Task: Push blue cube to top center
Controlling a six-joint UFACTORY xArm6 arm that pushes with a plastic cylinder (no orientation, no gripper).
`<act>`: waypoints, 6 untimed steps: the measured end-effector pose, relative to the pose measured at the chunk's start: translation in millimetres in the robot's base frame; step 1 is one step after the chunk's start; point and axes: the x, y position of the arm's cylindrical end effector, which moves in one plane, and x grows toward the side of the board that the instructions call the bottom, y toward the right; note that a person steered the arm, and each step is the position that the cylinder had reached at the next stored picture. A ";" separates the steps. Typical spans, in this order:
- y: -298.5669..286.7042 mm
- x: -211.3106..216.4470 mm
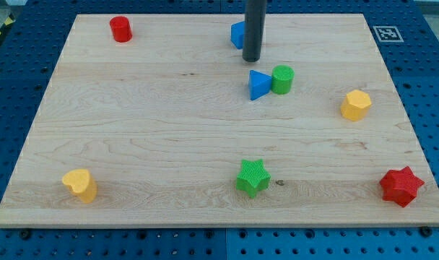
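Observation:
The blue cube [237,35] sits near the view's top centre of the wooden board [133,130], partly hidden behind my rod. My tip [251,59] rests on the board just right of and below the cube, touching or almost touching its right side. A blue triangular block [258,84] lies just below my tip, with a green cylinder [282,79] against its right side.
A red cylinder [120,29] stands at the top left. A yellow hexagonal block [356,105] is at the right. A yellow heart [80,184] is at the bottom left, a green star [253,177] at the bottom centre, a red star [401,185] at the bottom right.

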 end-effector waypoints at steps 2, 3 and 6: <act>14.7 -15.9; -2.2 -19.9; -6.1 -48.2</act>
